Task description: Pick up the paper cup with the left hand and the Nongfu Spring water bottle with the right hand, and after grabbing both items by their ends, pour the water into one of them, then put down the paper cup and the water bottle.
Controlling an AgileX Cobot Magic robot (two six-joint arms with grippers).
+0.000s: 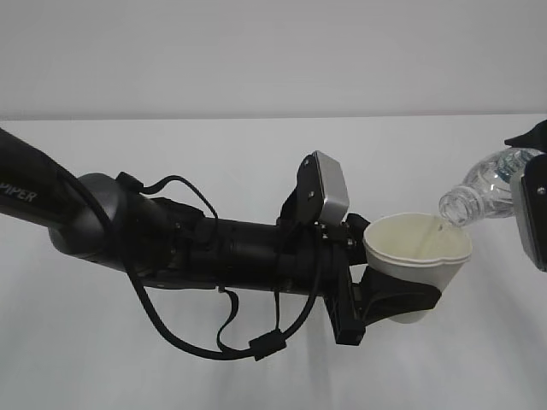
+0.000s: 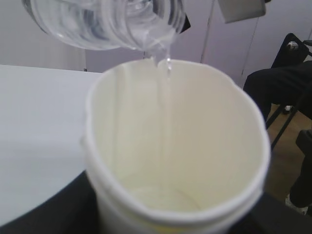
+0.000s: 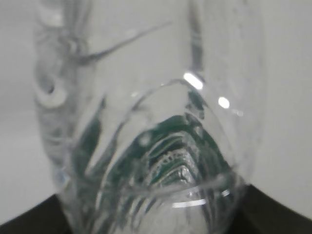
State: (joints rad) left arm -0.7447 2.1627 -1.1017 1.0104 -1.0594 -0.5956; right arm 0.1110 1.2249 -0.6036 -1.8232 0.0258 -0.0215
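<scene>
My left gripper is shut on the lower part of the white paper cup and holds it upright above the table. The cup's rim is squeezed slightly out of round. The clear Nongfu Spring water bottle is tilted down to the left, its open mouth just over the cup's right rim. A thin stream of water falls into the cup, with a little water at the bottom. My right gripper is shut on the bottle's base end at the right edge. The bottle with its green label fills the right wrist view.
A white table lies below both arms, with a plain pale wall behind. The left arm with loose cables stretches in from the left. Beyond the table edge, the left wrist view shows dark chair legs and a wooden floor.
</scene>
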